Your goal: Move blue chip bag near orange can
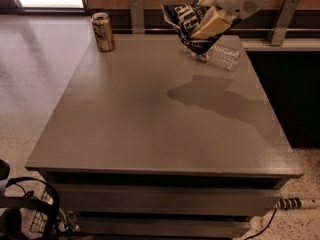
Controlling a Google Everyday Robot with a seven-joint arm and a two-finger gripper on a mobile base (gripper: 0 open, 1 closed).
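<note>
The glossy, crinkled foil blue chip bag (pixel 181 18) is clamped by the smooth cream gripper (pixel 204 23) above the matt grey table's (pixel 145 124) far side. The orange can (pixel 103 32) is shiny metal, the bottle (pixel 223 56) clear plastic.

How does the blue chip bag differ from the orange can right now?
The blue chip bag is crinkled navy with white lettering; the orange can is smooth, coppery metal. The bag hangs tilted above the table, clamped in the gripper at the far right; the can stands upright on the table's far left corner. The bag looks larger than the can. Both are near the far edge.
</note>
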